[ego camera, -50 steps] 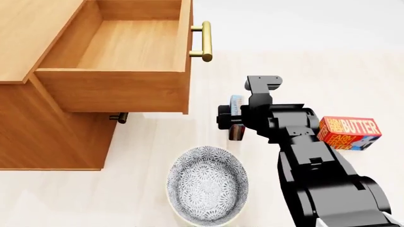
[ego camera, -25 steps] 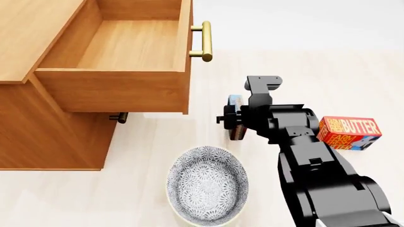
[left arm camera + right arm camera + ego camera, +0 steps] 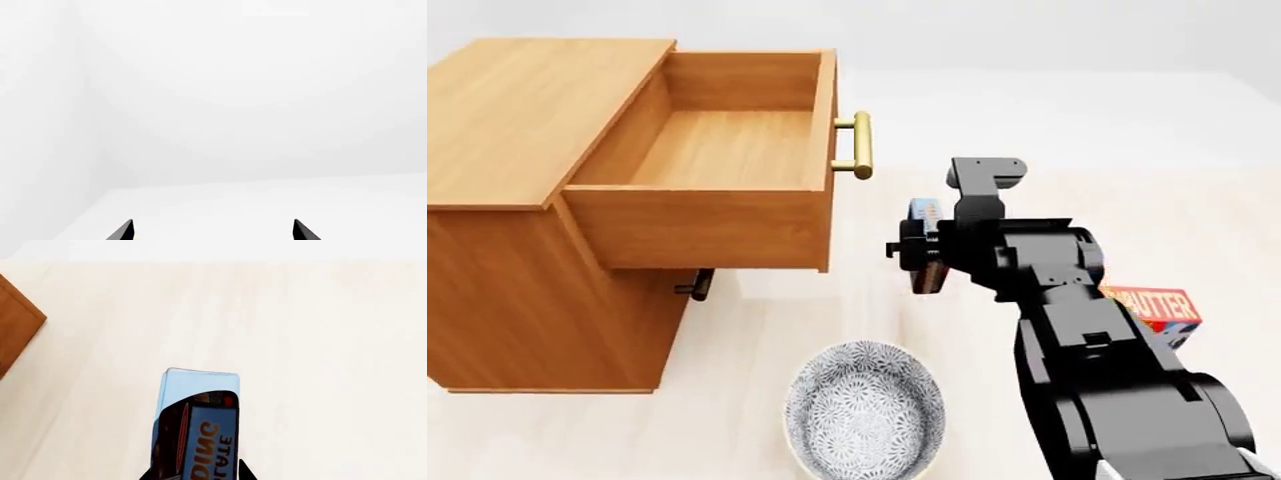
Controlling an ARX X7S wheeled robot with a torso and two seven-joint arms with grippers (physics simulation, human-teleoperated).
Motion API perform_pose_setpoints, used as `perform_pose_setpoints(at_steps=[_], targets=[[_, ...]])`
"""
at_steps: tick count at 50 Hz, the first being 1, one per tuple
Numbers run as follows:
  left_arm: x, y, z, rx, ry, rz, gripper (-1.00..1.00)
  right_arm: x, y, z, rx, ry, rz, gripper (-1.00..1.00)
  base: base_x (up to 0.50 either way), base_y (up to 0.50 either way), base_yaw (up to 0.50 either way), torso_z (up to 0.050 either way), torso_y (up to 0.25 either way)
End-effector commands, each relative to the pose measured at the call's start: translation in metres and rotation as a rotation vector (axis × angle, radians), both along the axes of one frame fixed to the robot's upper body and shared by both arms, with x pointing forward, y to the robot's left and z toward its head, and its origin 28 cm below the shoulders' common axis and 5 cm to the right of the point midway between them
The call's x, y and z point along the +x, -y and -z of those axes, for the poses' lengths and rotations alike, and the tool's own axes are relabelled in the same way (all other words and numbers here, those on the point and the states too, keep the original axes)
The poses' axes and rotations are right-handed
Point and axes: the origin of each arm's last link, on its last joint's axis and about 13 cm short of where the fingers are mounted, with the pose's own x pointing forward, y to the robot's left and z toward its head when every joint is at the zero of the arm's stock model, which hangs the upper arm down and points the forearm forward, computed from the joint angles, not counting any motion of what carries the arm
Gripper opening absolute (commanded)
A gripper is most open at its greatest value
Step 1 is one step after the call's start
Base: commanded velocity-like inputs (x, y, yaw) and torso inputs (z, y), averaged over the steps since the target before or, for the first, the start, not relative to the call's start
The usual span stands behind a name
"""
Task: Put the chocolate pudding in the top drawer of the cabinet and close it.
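Note:
The chocolate pudding (image 3: 198, 430), a thin light-blue box with orange lettering, sits between my right gripper's (image 3: 193, 475) fingertips, which are shut on it. In the head view the pudding (image 3: 926, 214) shows at the right gripper (image 3: 921, 250), held off the floor to the right of the cabinet (image 3: 521, 130). The top drawer (image 3: 714, 150) stands pulled open and empty, its brass handle (image 3: 861, 146) just left of the gripper. The lower drawer's handle (image 3: 699, 285) shows under it. My left gripper (image 3: 212, 232) shows only two spread fingertips against white, open and empty.
A patterned grey bowl (image 3: 865, 408) stands on the floor to the left of the right arm. A red-orange butter box (image 3: 1158, 308) lies to the right, partly behind the arm. The cabinet's corner (image 3: 17, 325) shows in the right wrist view.
The head view has pulled up and back, so the cabinet and drawer sit lower in the picture. The right gripper has lifted the pudding off the floor.

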Motion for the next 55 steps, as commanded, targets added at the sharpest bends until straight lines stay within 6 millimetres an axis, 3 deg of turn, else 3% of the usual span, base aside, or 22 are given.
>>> perform_pose_setpoints(at_steps=[1,11,24,32,48,55], targets=[[-0.003,0.000,-0.003,-0.005,0.000,0.002,1.00,0.003,0.002,-0.013,-0.006,0.029,0.000,-1.00,0.00,0.00,0.00,0.000,0.250],[-0.003,0.001,-0.004,-0.008,0.004,0.007,1.00,0.011,0.007,-0.053,-0.031,0.109,0.024,-1.00,0.00,0.00,0.00,0.000,0.250],[-0.004,-0.001,-0.006,-0.012,0.016,0.004,1.00,0.014,0.003,-0.130,-0.065,0.273,0.041,-1.00,0.00,0.00,0.00,0.000,0.250],[-0.005,-0.003,-0.007,-0.006,0.027,0.002,1.00,0.012,-0.007,-0.166,-0.077,0.364,0.028,-1.00,0.00,0.00,0.00,0.000,0.000],[-0.008,-0.003,-0.005,0.006,0.026,0.010,1.00,0.004,-0.040,-0.199,-0.055,0.486,-0.068,-1.00,0.00,0.00,0.00,0.000,0.000],[-0.010,-0.002,-0.006,0.012,0.029,0.017,1.00,0.000,-0.054,-0.203,-0.040,0.502,-0.113,-1.00,0.00,0.00,0.00,0.000,0.000]])
